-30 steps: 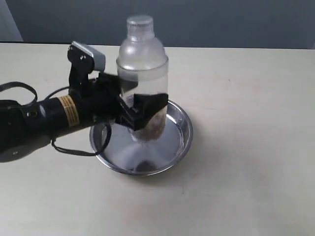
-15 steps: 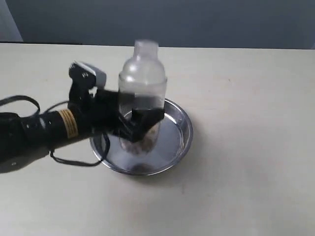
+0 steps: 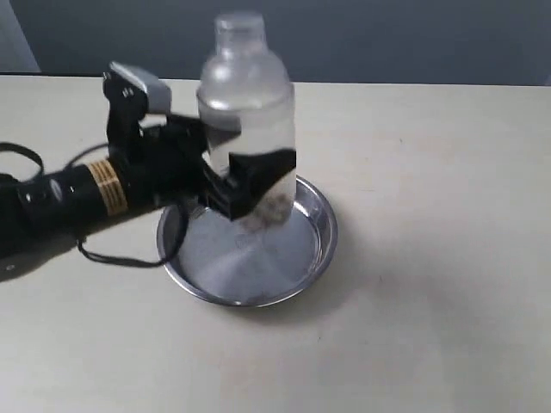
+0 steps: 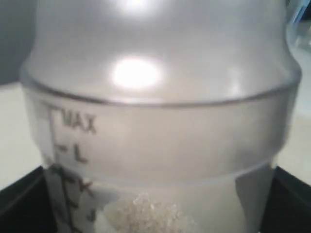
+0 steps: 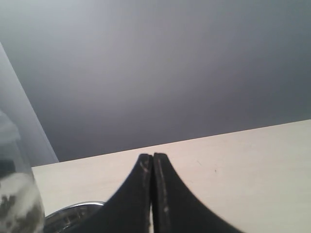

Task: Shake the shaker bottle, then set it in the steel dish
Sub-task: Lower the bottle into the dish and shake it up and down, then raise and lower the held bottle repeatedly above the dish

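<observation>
The shaker bottle (image 3: 245, 95) is clear plastic with a frosted domed top and a small cap. Brown pellets (image 3: 269, 211) lie at its bottom. It hangs upright in the air over the steel dish (image 3: 323, 232), with my left gripper (image 3: 245, 176) shut on its lower body from the left. In the left wrist view the bottle (image 4: 155, 97) fills the frame, and a black finger (image 4: 19, 204) shows at either lower corner. My right gripper (image 5: 152, 158) is shut on nothing, high over the table. The bottle's side (image 5: 14, 204) and the dish rim (image 5: 73, 211) show at the edge of its view.
The dish rests on a plain beige table (image 3: 430, 327) in front of a dark grey wall (image 3: 387, 39). A black cable (image 3: 120, 258) loops under the left arm beside the dish. The right arm does not show in the exterior view.
The left gripper dipped the bottle toward the dish half a second ago and has since lifted it back up, a little to the left. The pellets inside have shifted.
</observation>
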Controlling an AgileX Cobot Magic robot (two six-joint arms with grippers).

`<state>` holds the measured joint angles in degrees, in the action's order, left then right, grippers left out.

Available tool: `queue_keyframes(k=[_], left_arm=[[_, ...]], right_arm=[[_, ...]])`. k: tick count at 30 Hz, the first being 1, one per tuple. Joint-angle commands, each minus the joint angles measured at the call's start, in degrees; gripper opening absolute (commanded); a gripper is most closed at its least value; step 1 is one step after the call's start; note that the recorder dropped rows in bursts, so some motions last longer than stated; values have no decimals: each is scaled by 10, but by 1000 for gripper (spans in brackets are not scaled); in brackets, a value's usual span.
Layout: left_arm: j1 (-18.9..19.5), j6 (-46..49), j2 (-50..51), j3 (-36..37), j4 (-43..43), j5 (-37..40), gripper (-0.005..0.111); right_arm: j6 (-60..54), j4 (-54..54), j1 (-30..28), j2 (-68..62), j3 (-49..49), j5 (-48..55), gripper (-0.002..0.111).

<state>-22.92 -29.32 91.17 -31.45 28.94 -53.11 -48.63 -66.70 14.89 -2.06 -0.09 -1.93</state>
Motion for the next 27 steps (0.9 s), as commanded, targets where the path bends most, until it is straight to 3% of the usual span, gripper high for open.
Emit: queue_keyframes(k=[1,3,7,8,9,11,12,13,15,18,22,27], left_arm=[[-13,28,-18,-27,4,161,0],[2,-12,47,0,-1,90,0],[13,-31,-6,3,-7,-108,0],[13,-31,-28,-4,-5,-106,0],[10,-16,-52,-14,6,-56,0],[-2,5,-65,-29,27,109,0],[-12,10,-13,-26,-4,218,0],[-11,-6,17,-14,-24,216,0],[9,-88,37,19,21,115,0],[58,-72,-19,2,71,-114,0],[68,-101,-25,-10,122,-36,0],[62,-15,-37,-10,96,93,0]], right_arm=[[-2,0,-1,2,1,-1,-1],[-2,0,-1,2,1,0,-1],[-2,0,-1,2,1,0,-1],[-2,0,-1,2,1,0,-1],[-2,0,-1,2,1,0,-1],[-2,0,-1,2,1,0,-1],[-2,0,-1,2,1,0,-1],[-2,0,-1,2,1,0,-1],[-2,0,-1,2,1,-2,-1],[-2,0,-1,2,1,0,-1],[-2,0,-1,2,1,0,-1],[-2,0,-1,2,1,0,-1]])
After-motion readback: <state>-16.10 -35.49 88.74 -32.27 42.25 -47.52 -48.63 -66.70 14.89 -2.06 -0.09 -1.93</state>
